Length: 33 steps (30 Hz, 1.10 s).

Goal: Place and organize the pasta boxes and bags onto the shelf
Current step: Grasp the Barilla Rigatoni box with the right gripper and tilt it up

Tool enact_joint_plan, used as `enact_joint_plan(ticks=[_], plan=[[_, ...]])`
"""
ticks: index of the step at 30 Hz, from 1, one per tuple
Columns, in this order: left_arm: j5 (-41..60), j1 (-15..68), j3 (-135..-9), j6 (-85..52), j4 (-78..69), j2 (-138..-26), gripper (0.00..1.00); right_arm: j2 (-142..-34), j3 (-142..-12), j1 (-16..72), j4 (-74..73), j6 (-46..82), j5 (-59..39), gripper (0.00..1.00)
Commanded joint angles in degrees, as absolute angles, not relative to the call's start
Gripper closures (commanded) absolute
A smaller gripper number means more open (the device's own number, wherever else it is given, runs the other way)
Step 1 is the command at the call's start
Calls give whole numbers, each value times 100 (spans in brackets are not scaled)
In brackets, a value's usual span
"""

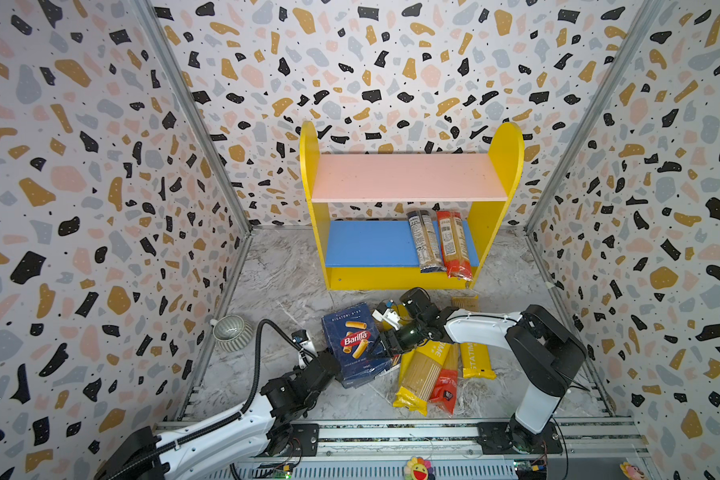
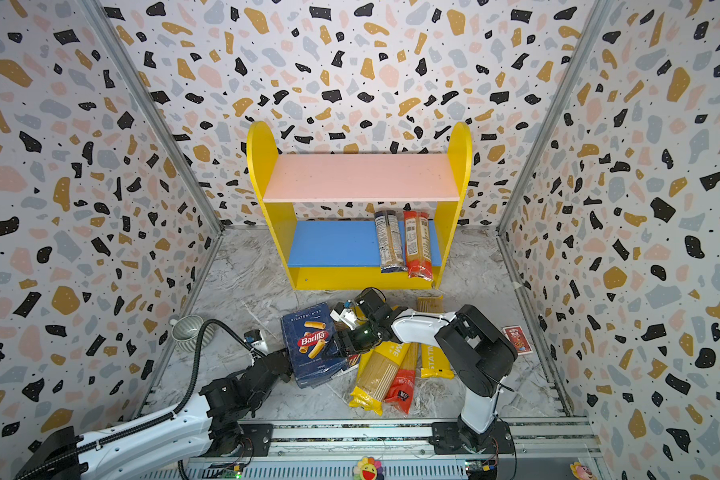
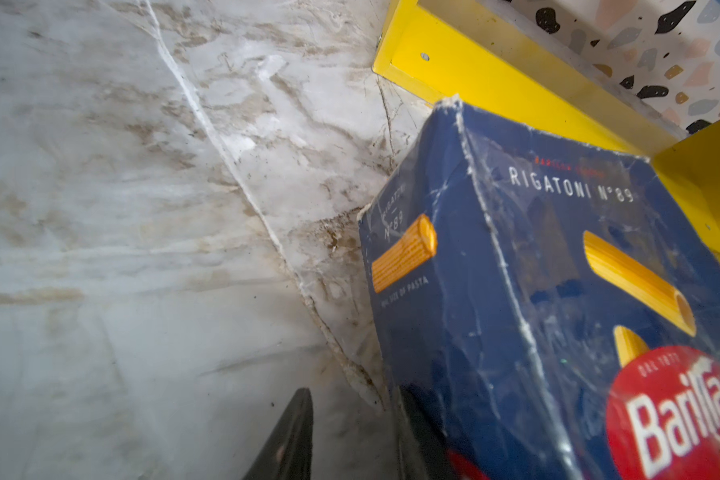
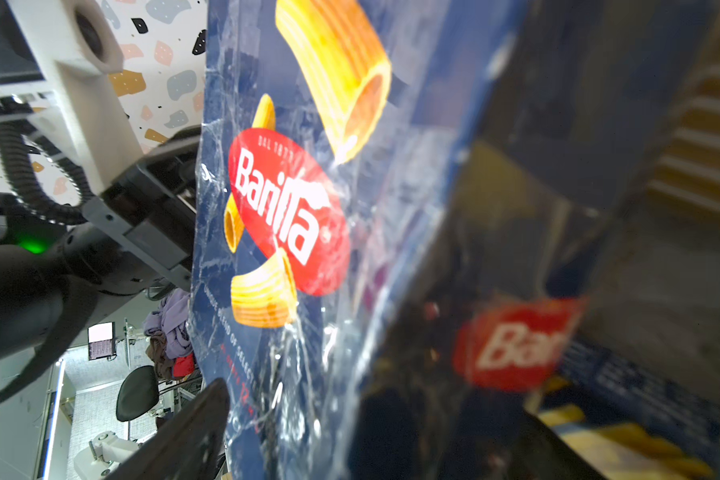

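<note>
Veiny marble table (image 1: 283, 266), and the creased, glossy blue rigatoni box (image 1: 356, 345) sits tilted toward its front edge, before the yellow shelf (image 1: 395, 279). The right gripper (image 1: 391, 343) is spread wide and clamps the box's edge. The left gripper (image 3: 352, 392) is nearly together, just bare marble between the fingers.

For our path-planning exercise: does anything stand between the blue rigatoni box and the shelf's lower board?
Nothing visible does. Only bare table lies between the rigatoni box and the shelf. The blue lower board is bare on its left; a dark-labelled bag and a red bag lie on its right.
</note>
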<state>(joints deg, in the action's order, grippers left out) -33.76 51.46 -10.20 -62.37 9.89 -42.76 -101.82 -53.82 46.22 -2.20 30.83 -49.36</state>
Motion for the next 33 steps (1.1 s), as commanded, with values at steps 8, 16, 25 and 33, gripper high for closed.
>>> enact_joint_plan(ticks=[8,16,25,33], plan=[[-3067,5161,-966,-6125,379,-4258,69,-10405,-5471,4789,-1316,3747,-5037,7],[-2971,5166,-984,-6069,246,-4419,69,-10536,-5415,5001,-1991,4071,-5334,14],[-3032,5161,-1059,-6011,425,-4265,69,-10448,-5220,4923,-2574,4442,-5531,42],[-3258,5164,-1172,-6042,1037,-3874,64,-10299,-4908,4794,-3280,4859,-5733,54]])
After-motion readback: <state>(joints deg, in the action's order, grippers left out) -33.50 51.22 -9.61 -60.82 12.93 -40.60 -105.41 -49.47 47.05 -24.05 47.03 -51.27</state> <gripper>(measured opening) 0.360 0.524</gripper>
